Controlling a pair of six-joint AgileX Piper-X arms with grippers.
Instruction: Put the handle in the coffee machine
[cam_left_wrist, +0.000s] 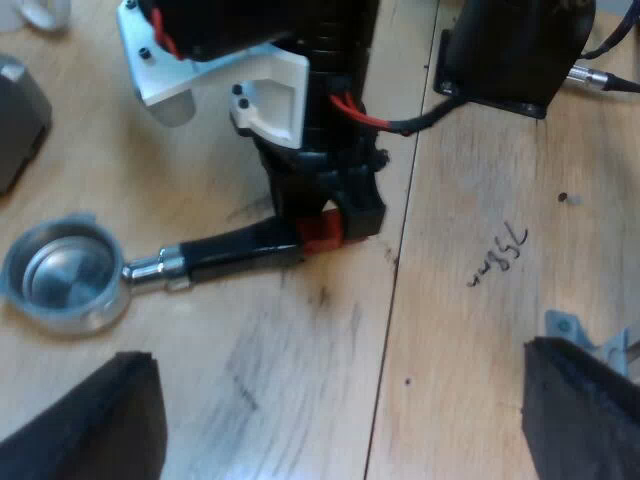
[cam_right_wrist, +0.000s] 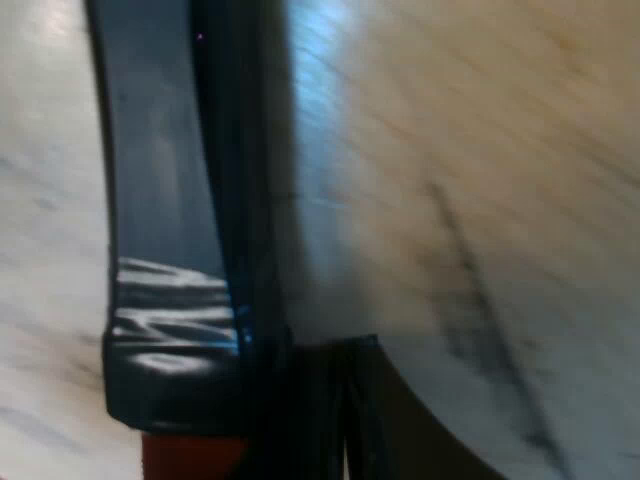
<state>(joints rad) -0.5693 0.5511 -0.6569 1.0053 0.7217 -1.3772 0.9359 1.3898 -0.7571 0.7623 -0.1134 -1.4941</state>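
The metal holder lies flat on the wooden table, its round basket (cam_left_wrist: 65, 275) facing up and its dark handle (cam_left_wrist: 240, 250) running to a red end (cam_left_wrist: 322, 232). My right gripper (cam_left_wrist: 330, 222) comes down from above and is shut beside that red end. In the right wrist view the dark handle (cam_right_wrist: 165, 220) runs very close past the camera, with the red end (cam_right_wrist: 190, 458) beside a black finger (cam_right_wrist: 330, 415). My left gripper (cam_left_wrist: 338, 360) hovers open above the bare table near the handle, its fingers (cam_left_wrist: 100, 420) wide apart and holding nothing.
A grey object (cam_left_wrist: 15, 120) and a white object (cam_left_wrist: 40, 12) sit beyond the basket. A black block (cam_left_wrist: 510, 50) with a cable stands on the table past the right arm. Pen marks (cam_left_wrist: 497, 252) and a small metal bracket (cam_left_wrist: 590, 335) are on the wood.
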